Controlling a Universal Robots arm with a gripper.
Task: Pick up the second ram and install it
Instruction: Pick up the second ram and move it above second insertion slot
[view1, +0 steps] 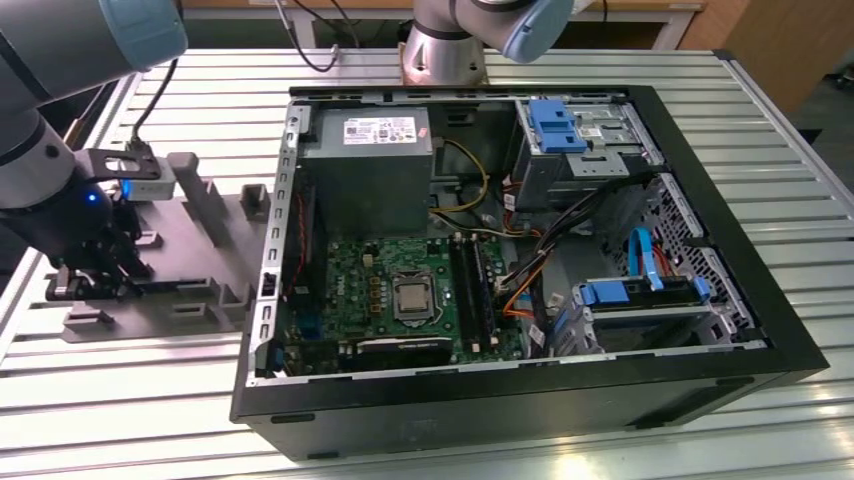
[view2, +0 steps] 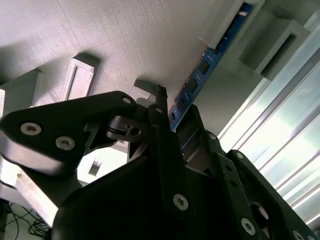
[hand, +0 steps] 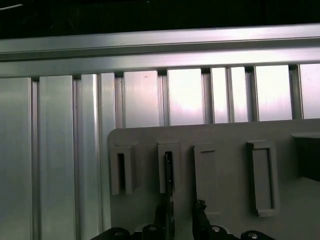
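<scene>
The second ram (view2: 205, 65) is a narrow blue stick with black chips, standing on edge in a slot of the grey fixture plate (view1: 200, 280). In the first wrist view the second ram (hand: 169, 170) appears as a thin dark edge in its slot on the fixture plate (hand: 225, 150). My gripper (view1: 94, 285) hangs low over the plate at the exterior view's left. In both wrist views my gripper (view2: 175, 112) (hand: 182, 215) straddles the stick's near end. One finger (hand: 162, 222) lies against it; the other finger (hand: 201, 217) stands a little apart, so the gripper is only partly open.
An open black computer case (view1: 534, 400) lies at the exterior view's right of the plate, with the green motherboard (view1: 360, 270) and its dark memory slots (view1: 470, 290) inside. Upright blocks (view1: 200, 195) rise from the fixture plate. Everything rests on a slatted aluminium table (view1: 120, 380).
</scene>
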